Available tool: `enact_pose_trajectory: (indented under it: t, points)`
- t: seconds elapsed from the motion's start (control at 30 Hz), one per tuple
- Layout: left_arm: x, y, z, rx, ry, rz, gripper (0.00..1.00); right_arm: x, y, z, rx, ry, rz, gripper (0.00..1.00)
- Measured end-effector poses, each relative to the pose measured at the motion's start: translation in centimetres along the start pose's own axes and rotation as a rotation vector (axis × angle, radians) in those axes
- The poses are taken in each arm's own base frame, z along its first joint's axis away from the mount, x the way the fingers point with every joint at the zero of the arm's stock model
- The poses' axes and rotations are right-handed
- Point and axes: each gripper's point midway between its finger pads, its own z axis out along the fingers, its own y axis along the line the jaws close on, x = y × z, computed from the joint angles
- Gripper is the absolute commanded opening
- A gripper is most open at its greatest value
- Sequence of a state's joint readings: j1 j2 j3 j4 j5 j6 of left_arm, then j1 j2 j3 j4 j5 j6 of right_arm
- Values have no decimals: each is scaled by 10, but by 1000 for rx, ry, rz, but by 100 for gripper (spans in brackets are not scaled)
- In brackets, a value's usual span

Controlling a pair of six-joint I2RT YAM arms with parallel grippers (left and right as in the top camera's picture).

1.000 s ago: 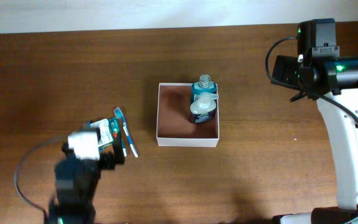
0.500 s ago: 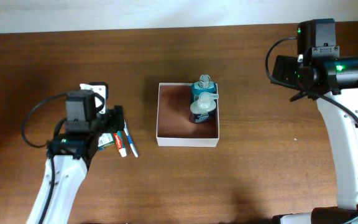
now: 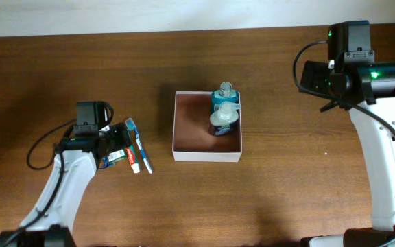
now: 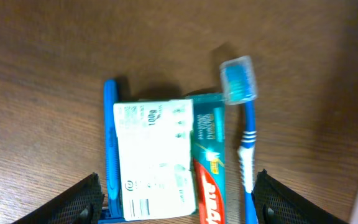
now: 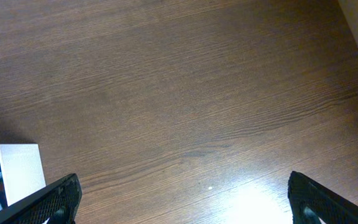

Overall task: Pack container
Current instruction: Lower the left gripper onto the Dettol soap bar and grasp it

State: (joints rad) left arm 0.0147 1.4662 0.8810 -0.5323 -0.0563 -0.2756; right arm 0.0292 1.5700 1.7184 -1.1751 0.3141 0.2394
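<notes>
The container [image 3: 207,157] sits on the table [image 3: 286,206], two bottles [image 3: 223,120] in its far-right corner. Left of it, a toothpaste box [image 4: 160,158] and toothbrush [image 4: 247,134] lie below the wide-spread left fingers [image 4: 82,200], ungripped. Right of it, the right fingers [image 5: 58,198] gape empty.

Two bottles [image 3: 223,120] in container [image 3: 206,157] (right rear corner); toothpaste pack [image 4: 166,162], toothbrush [image 4: 247,140] on table [image 3: 286,199] left of it.
</notes>
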Motion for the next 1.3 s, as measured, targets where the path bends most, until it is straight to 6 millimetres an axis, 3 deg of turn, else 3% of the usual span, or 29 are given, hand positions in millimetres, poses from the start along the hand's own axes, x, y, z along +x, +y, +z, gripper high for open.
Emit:
enact_pose_trajectory:
  t: [0.17, 0.33, 0.4, 0.57, 0.63, 0.77, 1.3]
  points:
    - [9, 3, 17, -17, 54, -12, 73, 0, 0, 0, 0, 0, 0, 98]
    - [17, 4, 31, -26, 93, -18, 48, 0, 0, 0, 0, 0, 0, 99]
    - [18, 4, 33, -28, 100, -19, 44, 0, 0, 0, 0, 0, 0, 99]
    - [17, 4, 34, -26, 92, -20, 46, 0, 0, 0, 0, 0, 0, 99]
    - [17, 4, 34, -25, 92, -17, 58, 0, 0, 0, 0, 0, 0, 99]
    - [16, 4, 34, -25, 92, -22, 66, 0, 0, 0, 0, 0, 0, 99]
    - [11, 14, 37, -89, 63, -20, 65, 0, 0, 0, 0, 0, 0, 99]
